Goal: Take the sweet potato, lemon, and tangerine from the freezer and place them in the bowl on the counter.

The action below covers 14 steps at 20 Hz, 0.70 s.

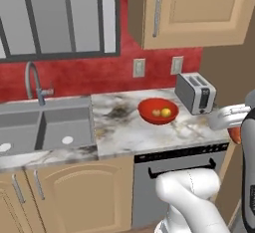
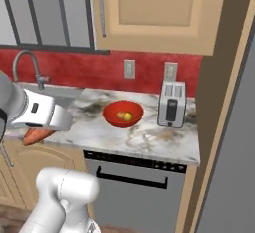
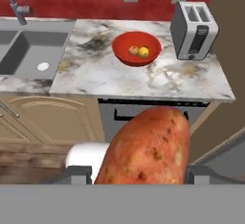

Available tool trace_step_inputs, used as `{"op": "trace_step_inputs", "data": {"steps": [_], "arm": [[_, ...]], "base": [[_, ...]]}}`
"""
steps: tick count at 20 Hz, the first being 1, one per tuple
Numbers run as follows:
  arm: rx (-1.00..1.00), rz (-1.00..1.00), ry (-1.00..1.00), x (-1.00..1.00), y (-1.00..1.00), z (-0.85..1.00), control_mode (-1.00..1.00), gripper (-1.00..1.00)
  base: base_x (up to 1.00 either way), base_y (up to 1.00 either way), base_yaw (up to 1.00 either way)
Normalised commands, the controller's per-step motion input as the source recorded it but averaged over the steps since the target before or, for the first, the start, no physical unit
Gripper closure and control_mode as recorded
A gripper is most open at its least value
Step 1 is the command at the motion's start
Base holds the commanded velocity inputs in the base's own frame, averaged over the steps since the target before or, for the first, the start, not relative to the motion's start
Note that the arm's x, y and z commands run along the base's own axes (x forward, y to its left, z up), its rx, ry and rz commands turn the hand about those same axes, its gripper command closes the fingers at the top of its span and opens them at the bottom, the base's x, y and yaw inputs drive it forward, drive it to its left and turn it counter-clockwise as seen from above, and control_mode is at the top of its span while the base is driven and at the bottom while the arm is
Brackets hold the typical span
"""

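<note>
My gripper (image 3: 139, 173) is shut on the sweet potato (image 3: 146, 146), a reddish-brown lump that fills the lower middle of the hand view. It hangs in the air in front of the counter (image 1: 124, 132), well short of the red bowl (image 1: 149, 115). From the base, the gripper (image 1: 235, 130) and sweet potato (image 1: 235, 135) show at the right edge, and the gripper (image 2: 40, 131) and sweet potato (image 2: 36, 136) at the left. Inside the bowl (image 3: 122, 55) lie the yellow lemon (image 3: 143, 51) and the small orange-tan tangerine (image 3: 133, 50). The grey freezer (image 2: 234, 167) stands at far right.
A silver toaster (image 1: 195, 93) stands just right of the bowl. The sink (image 1: 40, 127) with its faucet (image 1: 34, 82) lies to the left. A grey oven front (image 1: 169, 177) sits under the counter, and tan wall cabinets (image 1: 189, 8) hang above.
</note>
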Motion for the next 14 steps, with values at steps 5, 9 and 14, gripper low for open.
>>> {"op": "trace_step_inputs", "data": {"steps": [5, 9, 14], "arm": [[0.00, 0.00, 0.00, 0.00, 0.00, 0.00, 1.00, 1.00], [0.00, 0.00, 0.00, 0.00, 0.00, 0.00, 1.00, 1.00], [0.00, 0.00, 0.00, 0.00, 0.00, 0.00, 1.00, 1.00]], "base": [[0.55, -0.23, 0.00], [0.38, -0.19, 0.00], [0.41, -0.08, 0.00]]}}
